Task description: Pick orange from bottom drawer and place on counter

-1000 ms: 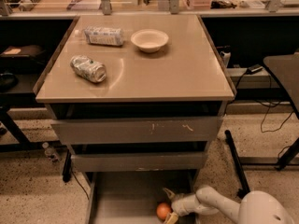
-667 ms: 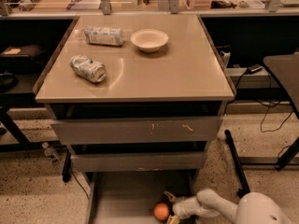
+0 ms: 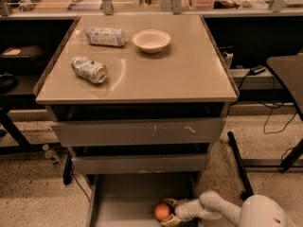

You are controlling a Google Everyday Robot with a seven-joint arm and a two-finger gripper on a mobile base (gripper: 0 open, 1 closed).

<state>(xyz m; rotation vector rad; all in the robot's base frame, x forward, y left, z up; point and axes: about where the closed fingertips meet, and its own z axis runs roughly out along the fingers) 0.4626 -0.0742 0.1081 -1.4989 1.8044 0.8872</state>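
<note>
The orange point(image 3: 162, 212) is a small round bright fruit lying on the flat grey floor of the open bottom drawer point(image 3: 123, 197), near its right side. My gripper point(image 3: 169, 212) reaches in from the right, low in the drawer, with one finger above and one below the orange's right side. It is right against the fruit. The white arm point(image 3: 222, 209) runs off to the lower right. The tan counter point(image 3: 156, 65) tops the cabinet above.
On the counter lie a white bowl point(image 3: 151, 40), a crushed can point(image 3: 89, 69) and a plastic-wrapped bottle point(image 3: 105, 36). Two wider grey drawers point(image 3: 137, 132) stand partly open above the bottom drawer. A dark table point(image 3: 289, 74) and its legs are to the right.
The gripper has edged slightly left toward the orange; the orange has stayed in the drawer.
</note>
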